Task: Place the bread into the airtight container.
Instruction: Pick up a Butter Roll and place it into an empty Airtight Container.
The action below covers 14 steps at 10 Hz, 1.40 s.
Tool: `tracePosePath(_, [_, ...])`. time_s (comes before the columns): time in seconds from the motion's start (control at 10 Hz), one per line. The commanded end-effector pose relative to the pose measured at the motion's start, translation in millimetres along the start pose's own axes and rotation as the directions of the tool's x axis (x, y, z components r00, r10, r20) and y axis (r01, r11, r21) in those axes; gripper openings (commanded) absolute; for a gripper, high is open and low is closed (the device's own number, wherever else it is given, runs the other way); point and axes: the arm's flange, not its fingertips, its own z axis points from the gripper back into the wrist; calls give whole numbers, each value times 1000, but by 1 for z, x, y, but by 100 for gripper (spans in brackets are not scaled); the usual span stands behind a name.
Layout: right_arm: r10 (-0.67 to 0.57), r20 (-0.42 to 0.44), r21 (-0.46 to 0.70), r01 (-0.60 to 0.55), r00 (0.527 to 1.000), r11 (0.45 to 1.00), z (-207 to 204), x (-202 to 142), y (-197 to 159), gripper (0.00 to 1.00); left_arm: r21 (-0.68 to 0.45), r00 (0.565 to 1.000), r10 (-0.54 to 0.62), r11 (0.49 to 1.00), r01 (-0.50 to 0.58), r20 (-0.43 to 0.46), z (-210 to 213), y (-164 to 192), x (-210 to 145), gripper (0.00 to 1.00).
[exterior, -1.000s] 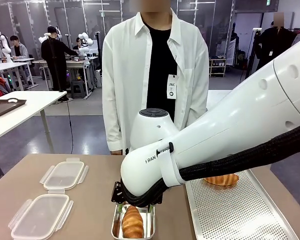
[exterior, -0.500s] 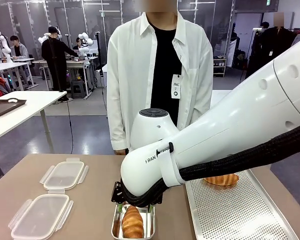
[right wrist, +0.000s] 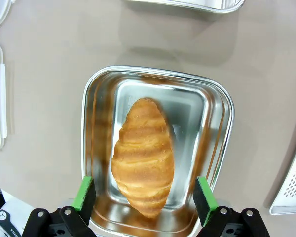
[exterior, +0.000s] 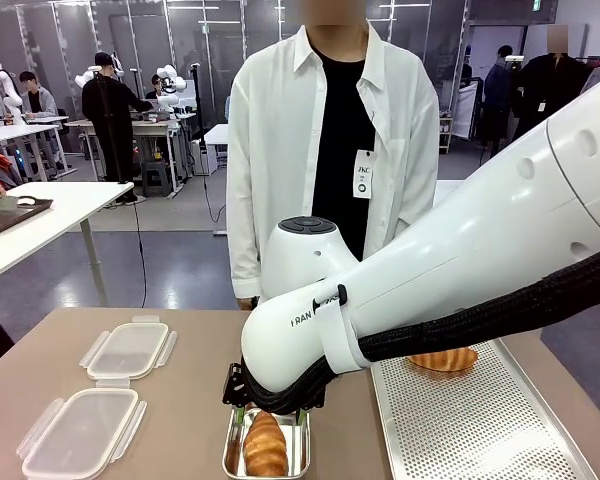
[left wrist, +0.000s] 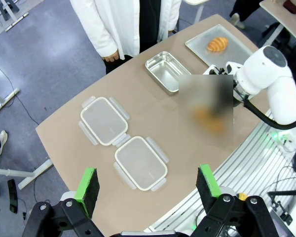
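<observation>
The brown worktop [exterior: 180,400] runs across the whole front view. A person [exterior: 330,150] in a white shirt stands at its far edge. The big white right arm [exterior: 460,270] comes in from the right and bends down over the near middle of the worktop.

A long metal tray [exterior: 480,420] full of little holes lies on the right side. One bun [exterior: 442,358] sits at its far end.

On the left side lie two clear plastic lids [exterior: 128,350] with clips, one just behind the other. They look like lids, but they could be shallow boxes.

A shiny metal box [exterior: 230,455] stands near the front edge, between the lids and the tray. The bread [right wrist: 143,155] lies flat inside it, long way along the box, and it is golden with ridges. A second metal box [left wrist: 164,71] stands farther back, close to the person, with nothing in it.

The right hand [right wrist: 144,193] hangs right over the first box. Its green fingers [right wrist: 84,193] are apart, one on each side of the bread, with a gap at both sides.

The left hand [left wrist: 147,183] is high up, back from the lids and pointing slantwise towards them. Its fingers are wide apart with nothing between them.
</observation>
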Motion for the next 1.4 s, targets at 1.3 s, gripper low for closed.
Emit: tracePosePath(1.3, [369,177,20,-378,913,926,273,-20,-283,100,2,1000,-18,1000,18,-5,1,0,0,100])
